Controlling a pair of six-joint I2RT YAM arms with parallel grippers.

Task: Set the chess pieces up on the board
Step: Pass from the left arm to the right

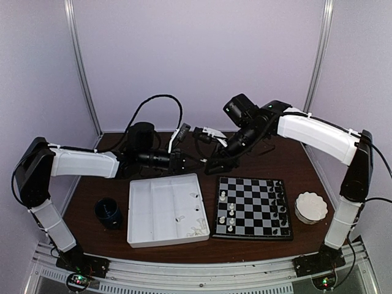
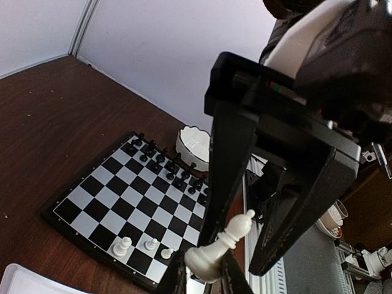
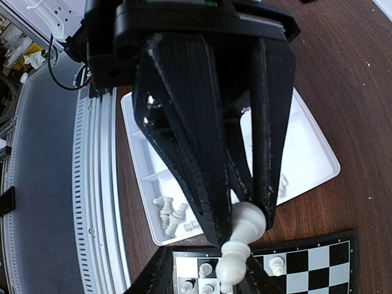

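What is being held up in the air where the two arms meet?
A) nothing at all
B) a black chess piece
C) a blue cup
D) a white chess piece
D: a white piece is pinched at its base by the left tool, and its head pokes up between the fingers of the right tool, above the table.

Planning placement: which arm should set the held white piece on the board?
Right, probably. Left gripper holds the white piece by its base; right gripper brackets its top; the board lies on the right arm's side.
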